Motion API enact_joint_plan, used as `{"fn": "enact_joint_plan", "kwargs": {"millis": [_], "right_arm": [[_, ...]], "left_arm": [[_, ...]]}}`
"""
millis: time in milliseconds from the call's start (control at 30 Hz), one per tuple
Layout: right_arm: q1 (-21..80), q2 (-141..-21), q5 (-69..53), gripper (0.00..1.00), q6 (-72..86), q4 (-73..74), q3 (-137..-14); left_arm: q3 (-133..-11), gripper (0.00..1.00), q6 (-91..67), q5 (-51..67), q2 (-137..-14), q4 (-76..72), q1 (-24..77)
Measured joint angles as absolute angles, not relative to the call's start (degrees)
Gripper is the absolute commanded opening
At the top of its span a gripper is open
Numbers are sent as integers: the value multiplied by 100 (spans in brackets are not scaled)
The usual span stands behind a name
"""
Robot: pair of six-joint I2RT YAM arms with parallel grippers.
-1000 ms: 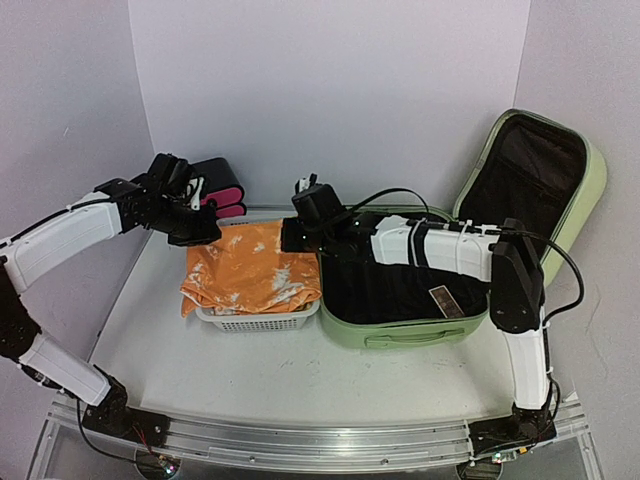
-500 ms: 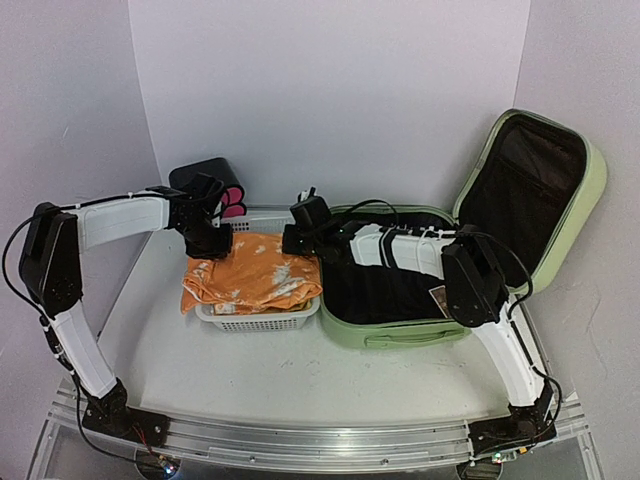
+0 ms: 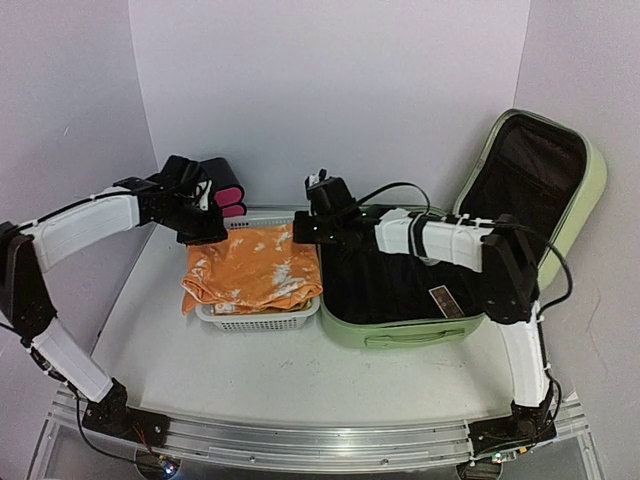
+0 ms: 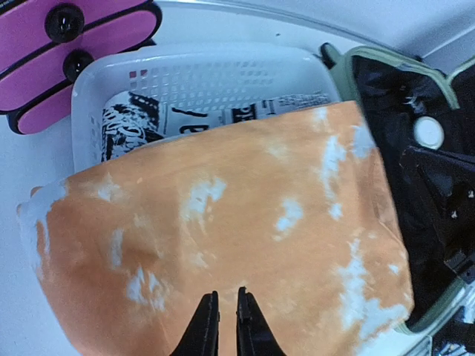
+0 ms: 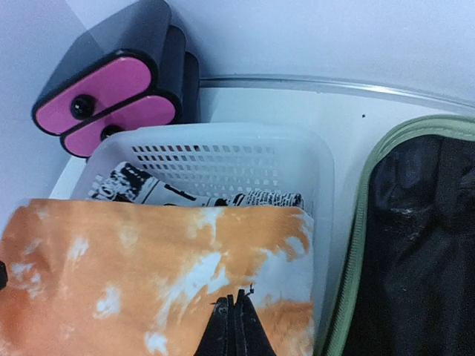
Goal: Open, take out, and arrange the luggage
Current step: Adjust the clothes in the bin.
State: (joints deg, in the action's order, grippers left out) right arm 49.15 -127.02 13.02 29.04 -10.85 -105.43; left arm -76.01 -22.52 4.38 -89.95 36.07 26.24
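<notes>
The luggage (image 3: 400, 336) lies open just right of the basket (image 3: 262, 322), lid up; an orange cloth (image 3: 255, 270) drapes over the basket, so I judge unloading underway, arranging unfinished. Above the basket my left pincer (image 4: 223, 304) is nearly closed and empty; my right pincer (image 5: 234, 311) is pressed together, holding nothing.

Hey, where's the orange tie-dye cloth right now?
In the top view, the orange cloth lies draped over the white basket, left of centre, with the open green suitcase on its right and the pink-fronted drawer box behind.
</notes>
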Motion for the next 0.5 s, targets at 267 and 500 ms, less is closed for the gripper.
{"fn": "enact_joint_plan", "kwargs": {"millis": [267,500], "right_arm": [[4915,-10241,1487,0,2421,-1227,-8890],[4906,-8945,1588,0,2355,-1380,-7529]], "left_arm": [[-6836,19,-2440,1343,-7397,3385,2646],[-6254,23,-2600,1691,-7166,3312,2985]]}}
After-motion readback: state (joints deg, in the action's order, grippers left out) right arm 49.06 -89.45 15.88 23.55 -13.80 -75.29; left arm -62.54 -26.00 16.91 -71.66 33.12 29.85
